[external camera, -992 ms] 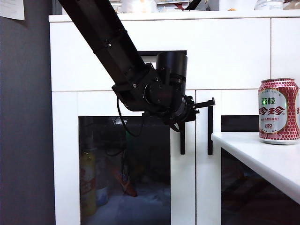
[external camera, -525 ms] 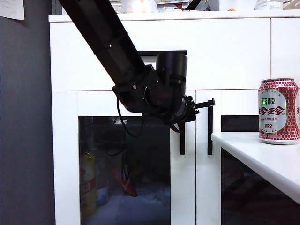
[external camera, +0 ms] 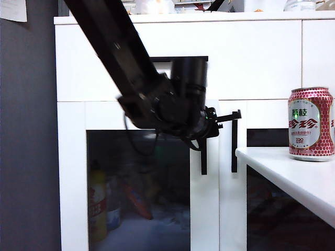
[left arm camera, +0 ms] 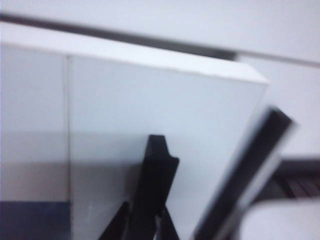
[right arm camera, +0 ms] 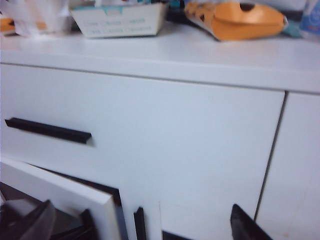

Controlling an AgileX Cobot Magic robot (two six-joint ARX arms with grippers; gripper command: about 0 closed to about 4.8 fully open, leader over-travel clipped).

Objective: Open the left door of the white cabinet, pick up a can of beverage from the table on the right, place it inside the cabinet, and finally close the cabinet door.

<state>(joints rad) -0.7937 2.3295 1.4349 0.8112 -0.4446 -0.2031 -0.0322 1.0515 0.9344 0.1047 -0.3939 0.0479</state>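
White cabinet (external camera: 261, 57) holds blurred items behind the dark glass of the left door (external camera: 138, 188): a yellow bottle (external camera: 97, 201) and something red (external camera: 137, 201), while the can of beverage (external camera: 311, 123) stands on the table (external camera: 293, 175) to the right, well apart from both arms. Left gripper (external camera: 235, 115), its jaws nearly shut, grips the door's black handle (external camera: 203, 157), and the right wrist view shows the door swung slightly ajar below the drawer handle (right arm camera: 48, 130). Against a second ago the left arm is blurred and shifted a little leftward; the right gripper (right arm camera: 150, 225) is spread wide, holding nothing.
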